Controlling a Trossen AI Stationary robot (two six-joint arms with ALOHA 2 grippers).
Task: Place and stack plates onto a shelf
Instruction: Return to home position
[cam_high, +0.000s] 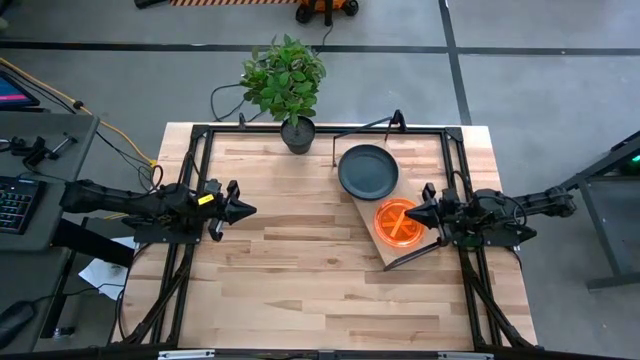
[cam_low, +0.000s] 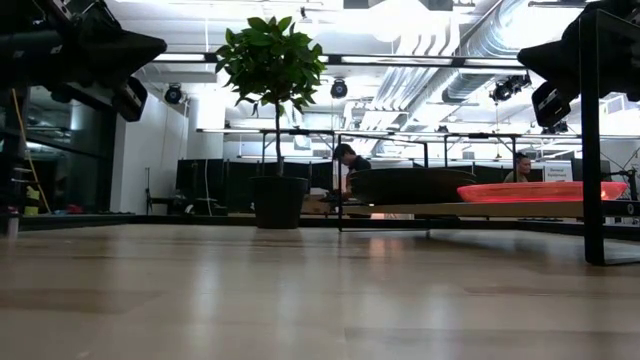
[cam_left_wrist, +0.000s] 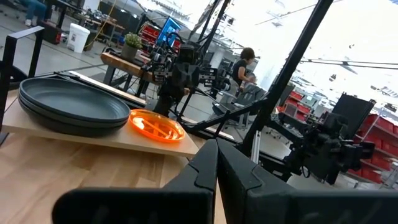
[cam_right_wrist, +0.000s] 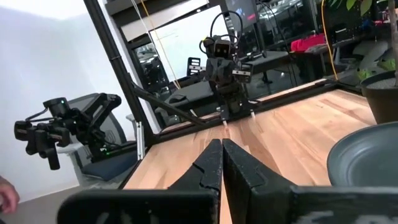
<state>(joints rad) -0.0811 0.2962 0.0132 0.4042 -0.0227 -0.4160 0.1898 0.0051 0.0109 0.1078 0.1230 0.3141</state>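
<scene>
Grey plates (cam_high: 368, 171) and orange plates (cam_high: 396, 222) are stacked on the shelf (cam_high: 366, 212). The right end effector (cam_high: 413, 215), clenched empty, is held well above the orange stack; the left end effector (cam_high: 240, 210), likewise clenched, is parked apart. Withdrawal should be made level, clear of the rims
</scene>
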